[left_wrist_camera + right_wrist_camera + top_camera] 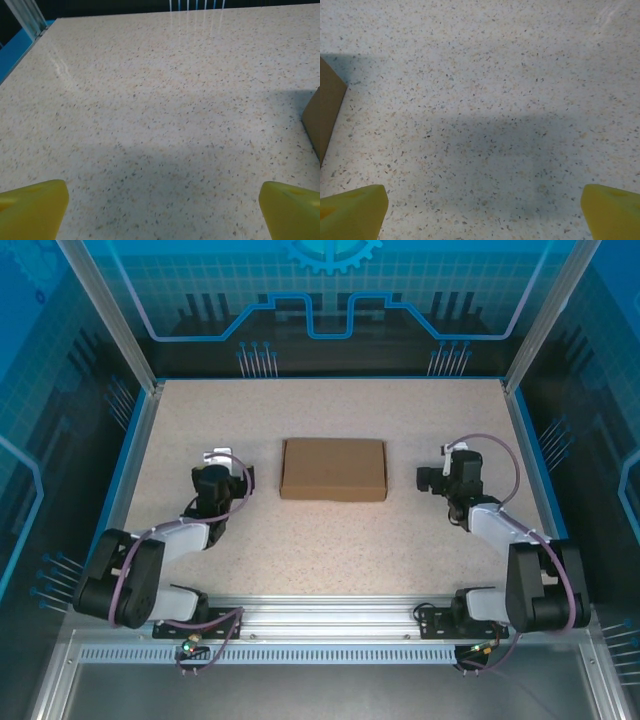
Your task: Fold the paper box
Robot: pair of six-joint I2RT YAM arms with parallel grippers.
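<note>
The paper box [333, 469] is a plain brown cardboard box lying closed and flat in the middle of the table. Its corner shows at the right edge of the left wrist view [312, 122] and at the left edge of the right wrist view [329, 107]. My left gripper [219, 458] hangs to the left of the box, apart from it. It is open [167, 202], with only bare table between its yellow fingers [32, 210]. My right gripper [456, 454] hangs to the right of the box, also apart. It is open [485, 202] with nothing between its yellow fingers [612, 210].
The speckled table [330, 560] has blue raised edges at left [135, 455] and right [528, 455]. A metal rail [330, 615] with the arm bases runs along the near edge. Bare table lies around the box on all sides.
</note>
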